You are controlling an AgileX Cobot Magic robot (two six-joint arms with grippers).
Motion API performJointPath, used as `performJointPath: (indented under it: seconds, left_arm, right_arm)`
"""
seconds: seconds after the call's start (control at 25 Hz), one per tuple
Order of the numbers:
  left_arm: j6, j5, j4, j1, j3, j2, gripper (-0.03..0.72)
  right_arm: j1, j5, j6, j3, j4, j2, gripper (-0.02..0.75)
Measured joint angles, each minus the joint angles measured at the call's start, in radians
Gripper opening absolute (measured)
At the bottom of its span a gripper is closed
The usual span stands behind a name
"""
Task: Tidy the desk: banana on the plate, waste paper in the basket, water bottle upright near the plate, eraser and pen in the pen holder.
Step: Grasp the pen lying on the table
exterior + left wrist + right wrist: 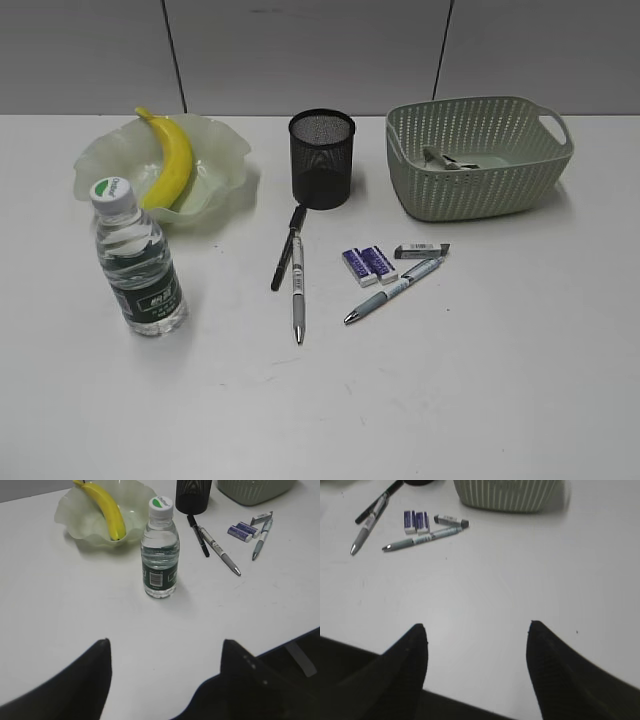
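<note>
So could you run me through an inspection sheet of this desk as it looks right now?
Surface: white desk, bare in front.
Job's things: banana in plate; water bottle upright beside it; waste paper in basket; pen holder looks empty; three pens and three erasers lying on the desk.
Clutter: nothing seen.
Grippers: left gripper and right gripper open, holding nothing.
Cables: nothing seen.
Surroundings: grey panelled wall.

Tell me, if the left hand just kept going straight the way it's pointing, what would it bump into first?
Most likely the water bottle, which stands upright almost dead ahead of the open left hand, with only bare desk between. How high the hand rides is hard to judge.
</note>
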Motion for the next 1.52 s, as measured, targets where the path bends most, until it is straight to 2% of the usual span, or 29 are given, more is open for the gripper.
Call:
performJointPath:
  seconds: [0.2,0.48,0.76,0.88,1.12,1.36,1.44,1.52]
  left_arm:
    - [0.0,-0.002,0.002,0.0,0.0,0.0,0.496]
    - [0.0,-0.002,0.002,0.0,0.0,-0.002,0.482]
    - [-0.005,-0.002,0.003,0.0,0.0,-0.002,0.481]
    - [-0.005,-0.002,0.005,0.0,0.0,-0.002,0.481]
    - [-0.005,-0.002,0.006,0.0,0.001,-0.002,0.481]
    - [-0.005,-0.002,0.006,0.0,0.001,-0.002,0.479]
    - [-0.005,-0.002,0.006,0.0,0.001,-0.002,0.478]
    - [-0.005,-0.002,0.006,0.0,0.001,-0.002,0.478]
  right_arm:
    - [0.0,-0.127,-0.068,-0.046,0.01,0.167,0.493]
    - [0.0,-0.258,-0.315,-0.15,0.102,0.615,0.493]
    - [0.0,-0.283,-0.465,-0.386,0.135,1.1,0.493]
    - [0.023,-0.285,-0.475,-0.516,0.117,1.266,0.493]
    - [0.147,-0.275,-0.478,-0.719,0.009,1.529,0.469]
    - [0.211,-0.132,-0.469,-0.883,0.057,1.734,0.446]
    - [0.22,-0.097,-0.393,-0.933,0.088,1.777,0.445]
    - [0.228,-0.068,-0.218,-0.974,0.097,1.814,0.444]
